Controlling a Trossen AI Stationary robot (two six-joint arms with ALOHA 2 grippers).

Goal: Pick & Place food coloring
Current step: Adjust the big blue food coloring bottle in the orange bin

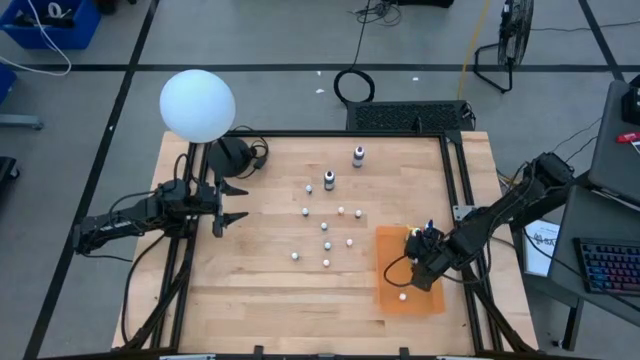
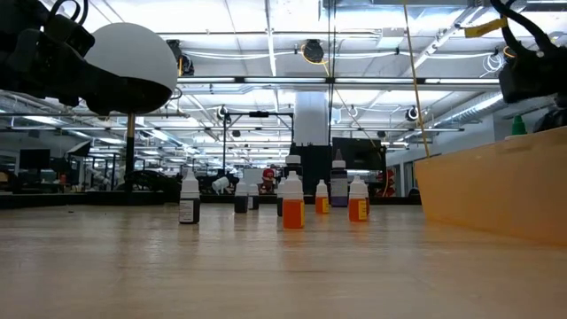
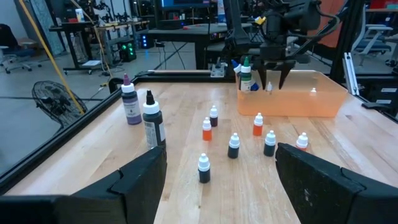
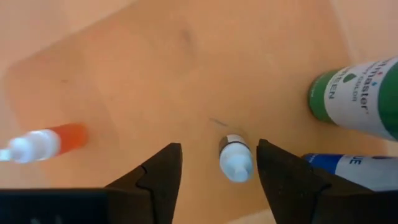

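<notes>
The right claw [image 4: 217,171] hangs over the orange tray [image 1: 385,292] at the tabletop's [image 1: 260,290] near right, its fingers [image 4: 155,177] parted on either side of a small white-capped bottle [image 4: 235,159] that stands on the tray floor between them, touching neither as far as the wrist view shows. The claw has hold of nothing; the gap on both sides suggests a bottle just set down rather than one about to be lifted, though that is a judgement. Close by in the tray stand a green-labelled bottle [image 4: 354,99] and a blue-labelled one [image 4: 357,168], and an orange-bodied dropper bottle [image 4: 43,142] lies on its side farther off, so the tray appears to be the collecting place for the food coloring.

Out on the open wood, left of the tray, the remaining small bottles [image 3: 234,145] stand scattered and upright, with two taller ones, a purple-topped bottle [image 3: 130,102] and a dark black-capped bottle [image 3: 153,123], toward the far side. They are spaced well apart, which leaves room for fingers to come down around each.

The left claw [image 1: 232,203] waits at the left edge of the tabletop, fingers wide and empty, pointing toward the scattered bottles. A white globe lamp [image 1: 197,104] stands at the far left corner.
</notes>
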